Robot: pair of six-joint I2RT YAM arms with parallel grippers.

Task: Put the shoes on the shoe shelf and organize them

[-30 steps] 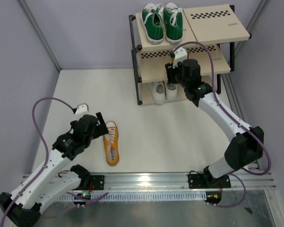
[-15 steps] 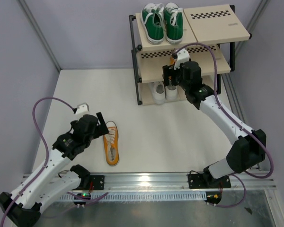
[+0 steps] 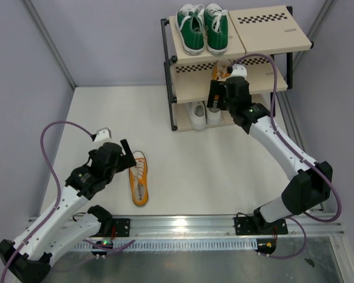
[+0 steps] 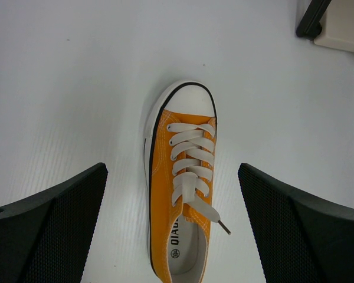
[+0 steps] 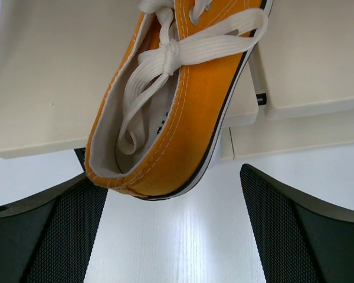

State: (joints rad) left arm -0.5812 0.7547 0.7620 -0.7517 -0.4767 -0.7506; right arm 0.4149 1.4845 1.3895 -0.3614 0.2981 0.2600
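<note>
Orange shoe [image 4: 180, 188] lying mid-frame.
Left fingers [image 4: 47, 230] and right fingers [image 5: 41, 230] wide; soft, light canvas, so pinch the heel.

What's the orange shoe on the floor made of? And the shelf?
Orange shoe: probably canvas, matte, with stitched seams; its toe cap looks like smooth white rubber. Shelf boards: pale wood or laminate, smooth and flat. Frame: thin black bars, likely painted metal.

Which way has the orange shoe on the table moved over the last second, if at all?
No. The orange shoe lies at the same spot and angle, with the same gap to the base rail below it in the top view.
</note>
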